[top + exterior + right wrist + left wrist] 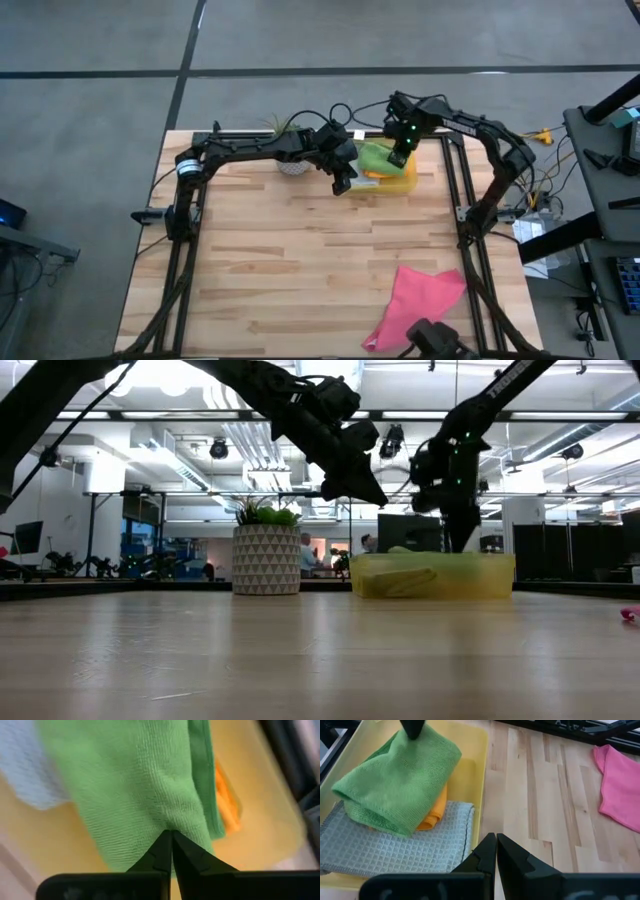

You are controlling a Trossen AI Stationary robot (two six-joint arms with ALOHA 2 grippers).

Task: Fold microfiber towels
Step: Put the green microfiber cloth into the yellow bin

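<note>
- A pale butcher-block wooden desk (300,260) stands on a grey concrete floor, with a black frame along its left and right edges.
- At the desk's far edge, right of centre, sits a translucent yellow bin (402,183). Beside it to the left is a potted plant (266,552) in a patterned white pot.
- Inside the bin, the green towel (400,780) lies bunched on top of the orange towel (432,810), with the grey towel (395,847) flat underneath.
- The right gripper (171,836) is lowered into the bin, its fingers pinched together on a fold of the green towel.
- The left gripper (496,840) hovers above the desk just beside the bin's left side, fingers closed together and holding nothing.
- The pink towel (418,303) lies crumpled and spread on the desk's near right corner, well apart from the bin.
- Beyond the desk is a bright open workspace with ceiling lights, monitors and distant people.
</note>
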